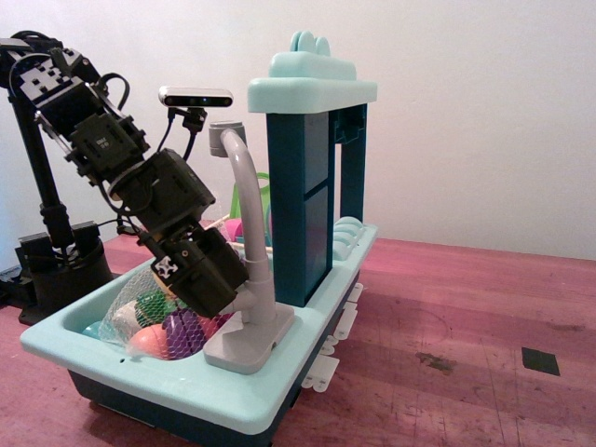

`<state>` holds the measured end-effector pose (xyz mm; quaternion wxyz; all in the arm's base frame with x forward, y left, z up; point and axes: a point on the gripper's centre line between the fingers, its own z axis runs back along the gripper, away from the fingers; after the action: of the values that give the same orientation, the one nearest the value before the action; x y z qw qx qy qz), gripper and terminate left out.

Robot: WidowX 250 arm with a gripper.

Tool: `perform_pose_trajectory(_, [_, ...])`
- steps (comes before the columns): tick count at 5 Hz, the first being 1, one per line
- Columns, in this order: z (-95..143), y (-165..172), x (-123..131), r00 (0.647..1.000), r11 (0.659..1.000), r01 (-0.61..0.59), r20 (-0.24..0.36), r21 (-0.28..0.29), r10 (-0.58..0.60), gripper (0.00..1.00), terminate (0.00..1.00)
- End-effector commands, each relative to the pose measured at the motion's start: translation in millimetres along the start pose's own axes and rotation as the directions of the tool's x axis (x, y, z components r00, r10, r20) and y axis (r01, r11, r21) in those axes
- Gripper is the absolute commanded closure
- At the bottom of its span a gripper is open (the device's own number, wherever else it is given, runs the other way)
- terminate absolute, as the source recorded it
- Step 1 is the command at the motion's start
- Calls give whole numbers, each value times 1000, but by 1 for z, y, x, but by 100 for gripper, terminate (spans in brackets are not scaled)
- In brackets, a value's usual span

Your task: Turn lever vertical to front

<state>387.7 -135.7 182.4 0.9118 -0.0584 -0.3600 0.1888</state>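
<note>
The grey toy faucet stands on the near rim of the light-blue sink [186,391]. It has a flat base plate [244,346], a low column [261,300] and a tall curved spout [245,186]. My black gripper [231,291] comes down from the upper left, and its tip is against the left side of the column, just above the base plate. The lever is on that side, and I cannot make it out behind the gripper's body. The fingers are hidden too, so I cannot tell how the jaws stand.
A net bag of toy fruit [149,317] lies in the sink basin under the gripper. A dark teal rack with a light-blue top [307,186] rises right behind the faucet. A camera on a stand [196,96] is at the back left. The sink sits on a red wooden table [447,354].
</note>
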Motion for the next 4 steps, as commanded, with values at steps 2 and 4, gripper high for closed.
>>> perform_pose_trajectory(2, [21, 13, 5, 997, 998, -55, 56, -42, 58, 0, 0])
perform_pose_trajectory(4, [20, 29, -12, 993, 998, -65, 94, -10, 66, 0, 0])
